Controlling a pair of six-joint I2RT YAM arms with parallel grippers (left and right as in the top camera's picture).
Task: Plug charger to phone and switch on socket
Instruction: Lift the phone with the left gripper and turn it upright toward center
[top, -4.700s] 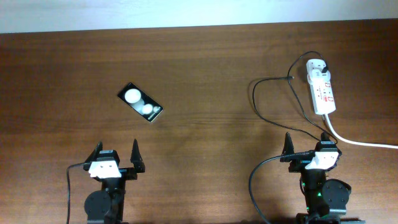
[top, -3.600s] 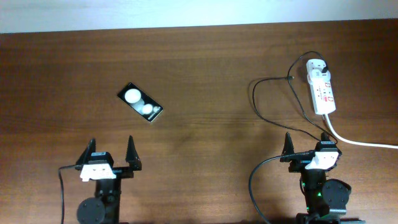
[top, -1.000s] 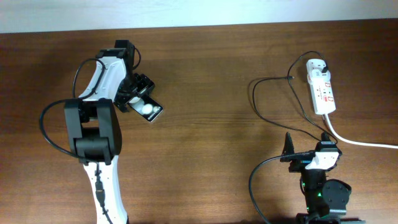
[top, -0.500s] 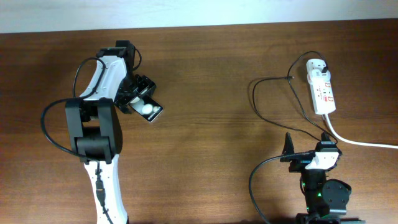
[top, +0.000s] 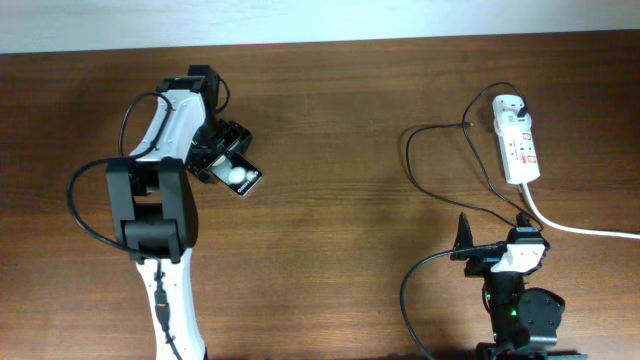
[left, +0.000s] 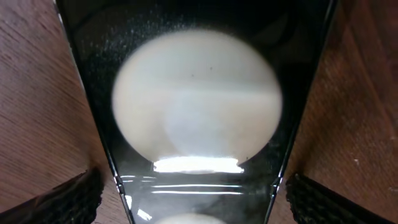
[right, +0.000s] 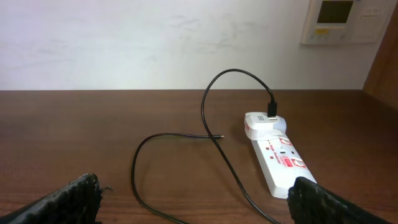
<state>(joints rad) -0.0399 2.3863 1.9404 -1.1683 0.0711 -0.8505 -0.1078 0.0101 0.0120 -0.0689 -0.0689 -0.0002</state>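
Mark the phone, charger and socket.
phone (left: 196, 118), left wrist view, glare on its glossy face.
charger (right: 220, 136), right wrist view, free plug tip.
socket (top: 519, 150), overhead view, middle of the strip body.

No text is reading legibly in any view. The socket (top: 518, 138) at the far right is carrying red markings on its white face; they are showing too small from overhead and too blurred in the right wrist view. The phone (top: 240, 177) is showing small white lettering at its right end, too small to read. The wall panel (right: 342, 20) is displaying nothing readable.
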